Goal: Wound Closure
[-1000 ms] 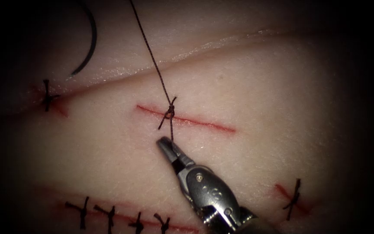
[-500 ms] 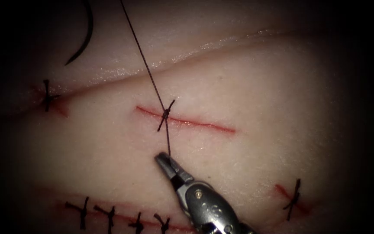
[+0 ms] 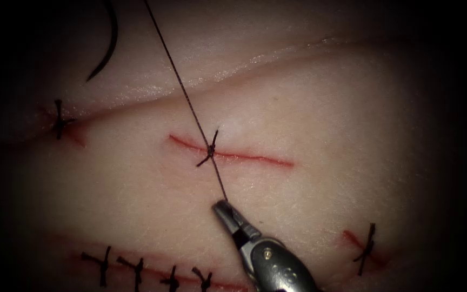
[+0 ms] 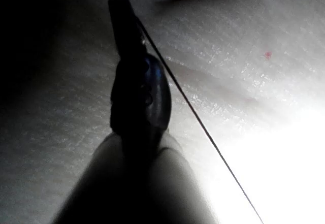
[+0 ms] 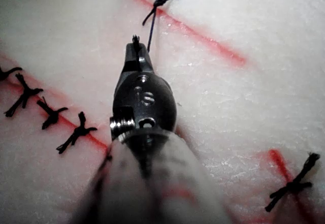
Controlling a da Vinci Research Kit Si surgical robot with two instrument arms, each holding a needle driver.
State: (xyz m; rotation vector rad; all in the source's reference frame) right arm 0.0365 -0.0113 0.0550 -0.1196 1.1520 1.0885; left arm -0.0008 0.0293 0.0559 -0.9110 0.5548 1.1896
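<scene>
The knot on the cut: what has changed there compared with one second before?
The knot has drawn tighter. The right tool, shut on the thread, moved away from the cut, toward the viewer. The left tool holds the taut far strand. The needle still hangs free above the tissue.

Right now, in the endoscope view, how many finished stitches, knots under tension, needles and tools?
Finished stitches: 6
Knot on the middle cut, thread taut: 1
Needle, free, above the tissue: 1
Right tool, holding thread: 1
Total: 9
</scene>
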